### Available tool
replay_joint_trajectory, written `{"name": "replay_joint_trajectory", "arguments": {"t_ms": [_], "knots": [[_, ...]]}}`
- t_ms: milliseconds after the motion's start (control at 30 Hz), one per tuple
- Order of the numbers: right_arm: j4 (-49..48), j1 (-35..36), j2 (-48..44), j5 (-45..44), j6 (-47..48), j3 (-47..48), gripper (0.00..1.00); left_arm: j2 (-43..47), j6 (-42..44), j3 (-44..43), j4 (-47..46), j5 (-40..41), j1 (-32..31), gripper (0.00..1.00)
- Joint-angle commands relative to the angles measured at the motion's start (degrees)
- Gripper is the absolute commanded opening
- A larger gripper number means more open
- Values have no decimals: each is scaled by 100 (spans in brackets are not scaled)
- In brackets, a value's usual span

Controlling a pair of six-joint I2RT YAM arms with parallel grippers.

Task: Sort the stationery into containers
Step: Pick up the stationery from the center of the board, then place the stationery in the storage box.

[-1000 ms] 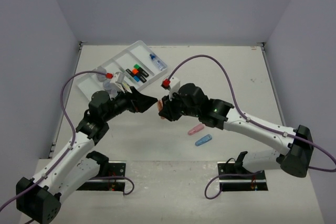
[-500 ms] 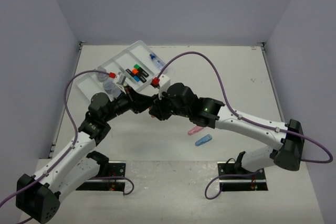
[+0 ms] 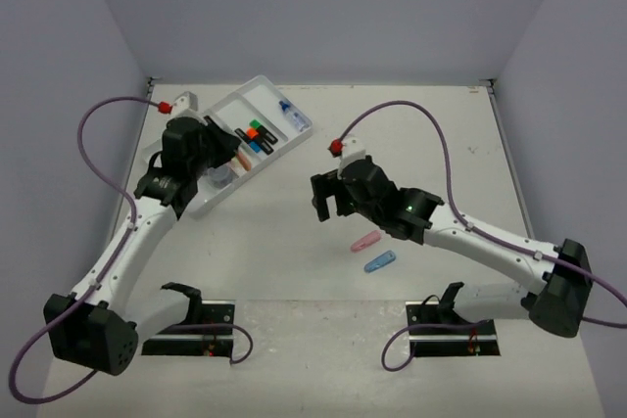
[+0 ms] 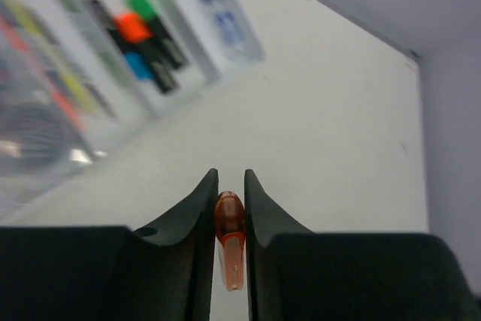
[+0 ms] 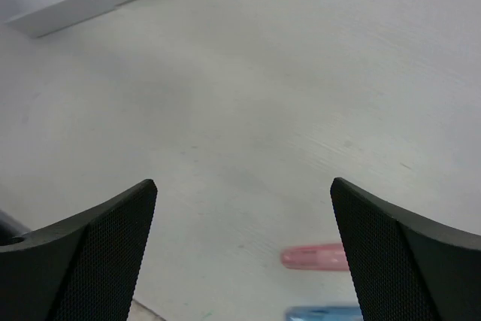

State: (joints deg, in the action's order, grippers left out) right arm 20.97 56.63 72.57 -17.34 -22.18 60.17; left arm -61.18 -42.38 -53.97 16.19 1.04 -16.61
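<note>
White table [image 3: 411, 134], plain grey walls [image 3: 323, 7]; left gripper [image 4: 230, 180] over tray [image 3: 260, 80] far-left, pinching orange piece [image 4: 229, 219]; right gripper [image 5: 242, 183] mid-table, jaws wide, empty.

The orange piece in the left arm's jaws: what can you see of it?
The orange piece is small, oblong and glossy, like translucent plastic, with a rounded darker end and a paler body. The left arm's black jaws pinch it, rounded end pointing outward; nothing else touches it. It hangs over the white tray, not yet released.
</note>
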Motion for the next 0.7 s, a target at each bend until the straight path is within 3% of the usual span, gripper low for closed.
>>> {"name": "replay_joint_trajectory", "arguments": {"t_ms": [0,200,300,567,667], "knots": [[184,-607,-1093,-663,-399,-747,99,-1057,-159,-399,1053,1190,1413,0],[101,-793,-1903,-932,-70,-1430,99,-3245,-301,-2292,2233,2239,2197,0],[-118,-867,-2223,-1211,-131,-1801,99,-3689,-293,-2431,2189,2396,2350,0],[-307,-987,-2639,-903,-53,-2079,99,-4468,-382,-2458,2192,2717,2491,0],[-304,-989,-2635,-873,-22,-2090,99,-4489,-439,-2414,2242,2766,2517,15]]}}
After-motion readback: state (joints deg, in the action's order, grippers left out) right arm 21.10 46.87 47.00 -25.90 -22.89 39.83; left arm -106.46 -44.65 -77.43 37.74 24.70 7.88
